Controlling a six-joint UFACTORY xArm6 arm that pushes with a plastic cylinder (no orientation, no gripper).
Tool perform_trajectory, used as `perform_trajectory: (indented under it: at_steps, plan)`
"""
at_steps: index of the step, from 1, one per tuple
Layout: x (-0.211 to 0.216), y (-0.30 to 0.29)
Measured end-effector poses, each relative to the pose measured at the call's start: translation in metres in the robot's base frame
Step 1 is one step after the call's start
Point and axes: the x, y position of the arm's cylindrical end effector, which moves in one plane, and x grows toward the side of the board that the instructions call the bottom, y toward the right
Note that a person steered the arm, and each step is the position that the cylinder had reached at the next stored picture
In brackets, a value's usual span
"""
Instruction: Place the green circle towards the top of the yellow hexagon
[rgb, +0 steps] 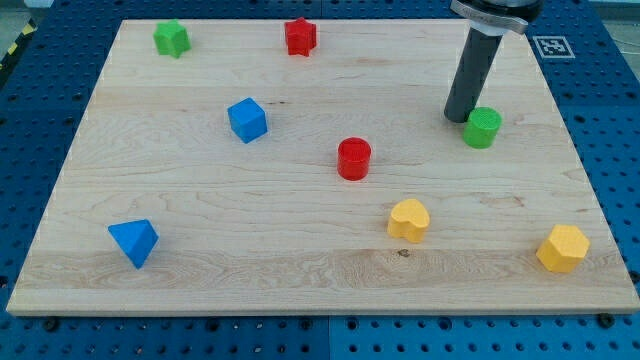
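Observation:
The green circle (482, 128) sits on the wooden board at the view's upper right. The yellow hexagon (562, 248) lies near the board's bottom right corner, well below the circle and somewhat to its right. My tip (458, 118) stands on the board just left of the green circle, touching or almost touching its left side. The dark rod rises from it toward the view's top.
A yellow heart (408, 219) lies left of the hexagon. A red circle (353, 158) is mid-board. A blue cube (247, 120), a blue triangle (134, 242), a green star (171, 39) and a red star (300, 36) lie further left. The board (200, 280) has blue pegboard around it.

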Motion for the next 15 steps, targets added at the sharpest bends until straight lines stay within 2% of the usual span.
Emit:
perform_trajectory:
  at_steps: [2,6,15]
  plan:
    - [0.0,0.032]
    - [0.02,0.033]
    - [0.122,0.055]
